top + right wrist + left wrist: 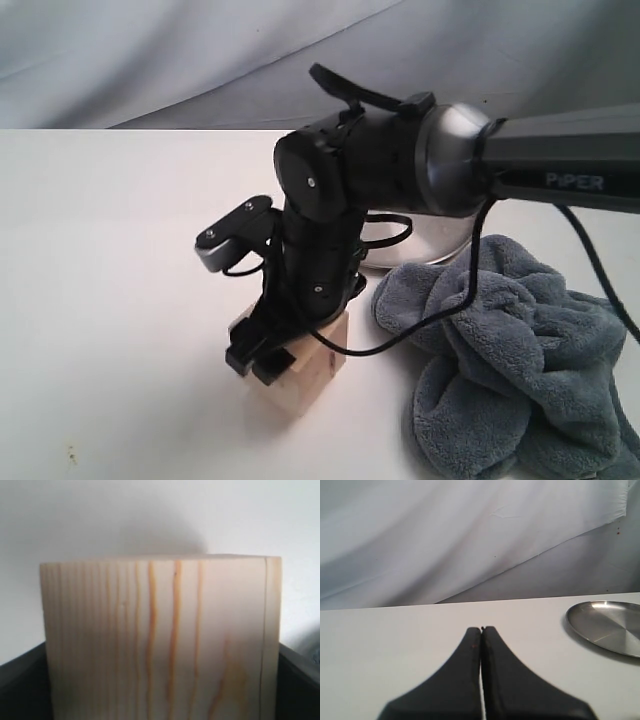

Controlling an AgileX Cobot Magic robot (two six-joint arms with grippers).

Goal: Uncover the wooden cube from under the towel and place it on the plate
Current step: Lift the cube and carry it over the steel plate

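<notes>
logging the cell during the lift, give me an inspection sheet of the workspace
surface: white table, smooth
job's things: wooden cube uncovered, being lifted off the table; towel bunched beside it, apart; plate bare where visible, behind the towel
clutter: nothing seen
grippers: right gripper jaws pressed on the cube's two sides; left gripper jaws shut, empty
cables: black cable hangs looped, crossing the towel's edge
surroundings: pale draped cloth backdrop

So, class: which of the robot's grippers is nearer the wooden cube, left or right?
Right. The right gripper is at the wooden cube, fingers flush against its sides. The left gripper is shut over the table near the plate, with no cube in its view.
</notes>
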